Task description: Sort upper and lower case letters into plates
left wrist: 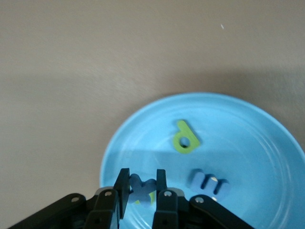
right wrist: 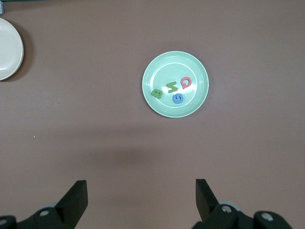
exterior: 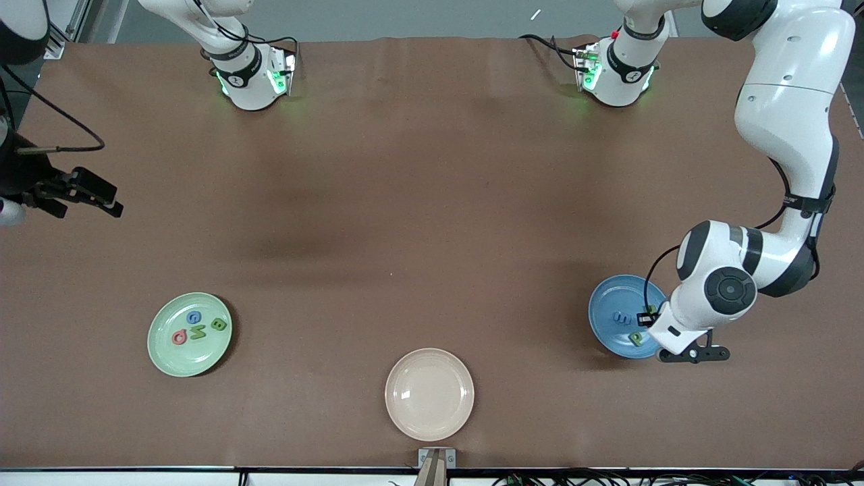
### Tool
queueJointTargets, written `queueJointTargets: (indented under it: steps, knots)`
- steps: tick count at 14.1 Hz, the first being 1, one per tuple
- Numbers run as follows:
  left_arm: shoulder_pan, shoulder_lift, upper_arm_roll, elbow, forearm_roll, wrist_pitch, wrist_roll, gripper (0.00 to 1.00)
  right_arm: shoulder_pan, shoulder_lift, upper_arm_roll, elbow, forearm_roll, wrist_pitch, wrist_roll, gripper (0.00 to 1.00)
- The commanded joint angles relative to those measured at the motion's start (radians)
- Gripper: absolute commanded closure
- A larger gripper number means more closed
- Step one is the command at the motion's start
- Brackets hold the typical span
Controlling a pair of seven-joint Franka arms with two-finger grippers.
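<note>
Brown tabletop. Left gripper (left wrist: 142,190) hung over the round medium-blue plate (left wrist: 267,143), pinching a chunky blue toy letter (left wrist: 142,186); green (left wrist: 186,137) and blue (left wrist: 208,183) letters lay inside. Right gripper (right wrist: 141,198) waited spread wide. Pale-green plate (exterior: 162,347) held four letters (exterior: 198,327).

Brown table (exterior: 432,202) carries green plate (exterior: 169,351), blue plate (exterior: 607,304), cream plate (exterior: 429,394).

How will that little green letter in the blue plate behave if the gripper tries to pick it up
The green letter lies flat in the blue plate, so pinching its low edges may be fiddly. It looks chunky and stiff, probably light. The plate looks glossy, so a nudge would likely slide the letter rather than roll or tip it.
</note>
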Motion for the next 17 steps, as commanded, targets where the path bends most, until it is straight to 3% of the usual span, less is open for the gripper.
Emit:
queueJointTargets:
  steps: [1, 2, 3, 4, 8, 13, 17]
  knots:
    - [-0.003, -0.025, -0.016, -0.084, 0.022, 0.027, -0.019, 0.93, 0.000, -0.053, 0.002, -0.068, -0.026, 0.023, 0.022, 0.00]
    - [-0.001, -0.047, -0.025, -0.122, 0.016, 0.042, -0.024, 0.74, -0.002, -0.052, 0.002, -0.064, -0.025, 0.020, 0.021, 0.00]
    - [0.002, -0.068, -0.028, -0.148, 0.010, 0.055, -0.024, 0.48, 0.000, -0.049, 0.002, -0.056, -0.026, 0.017, 0.016, 0.00]
    - [0.014, -0.087, -0.031, -0.167, 0.010, 0.056, -0.024, 0.00, -0.002, -0.049, 0.002, -0.047, -0.026, 0.014, 0.012, 0.00]
    - [0.036, -0.232, -0.076, -0.175, 0.005, 0.029, -0.005, 0.00, -0.008, -0.052, -0.003, -0.044, -0.028, -0.001, 0.012, 0.00]
    - [0.036, -0.277, -0.143, 0.061, 0.003, -0.224, -0.006, 0.00, -0.003, -0.047, 0.000, 0.033, -0.028, -0.033, 0.013, 0.00]
    - [0.036, -0.364, -0.170, 0.112, -0.102, -0.393, -0.019, 0.00, -0.006, -0.045, -0.001, 0.059, -0.028, -0.062, 0.010, 0.00]
